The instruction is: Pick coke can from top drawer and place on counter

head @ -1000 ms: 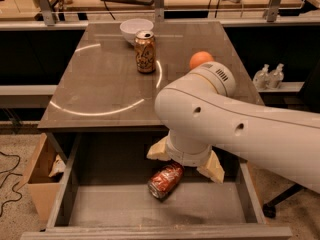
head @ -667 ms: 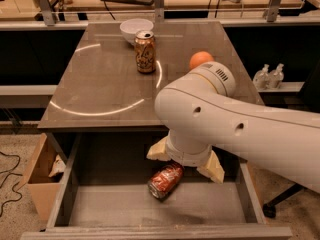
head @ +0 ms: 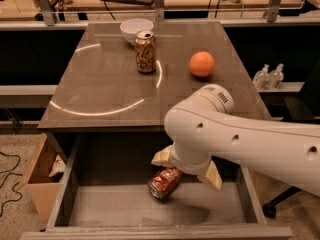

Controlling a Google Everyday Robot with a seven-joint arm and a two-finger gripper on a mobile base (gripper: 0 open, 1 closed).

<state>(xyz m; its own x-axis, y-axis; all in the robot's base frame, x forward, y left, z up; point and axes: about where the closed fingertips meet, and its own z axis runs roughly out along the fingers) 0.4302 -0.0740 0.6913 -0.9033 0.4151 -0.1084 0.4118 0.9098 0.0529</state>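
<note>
Your gripper [head: 185,172] hangs inside the open top drawer [head: 67,194], just in front of the counter [head: 100,89] at its front edge, right of the middle. Its fingers are spread apart, clamped on nothing. The coke can [head: 164,183] lies on its side just below it and slightly left. Its long axis runs diagonally from the front-right corner side towards you and leftward (which end is the top, I cannot tell). The finger line seems to cross that axis.

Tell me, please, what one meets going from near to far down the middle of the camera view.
top drawer front edge → coke can lying in the drawer, with the gripper close over it → counter → gold can → white bowl
</note>
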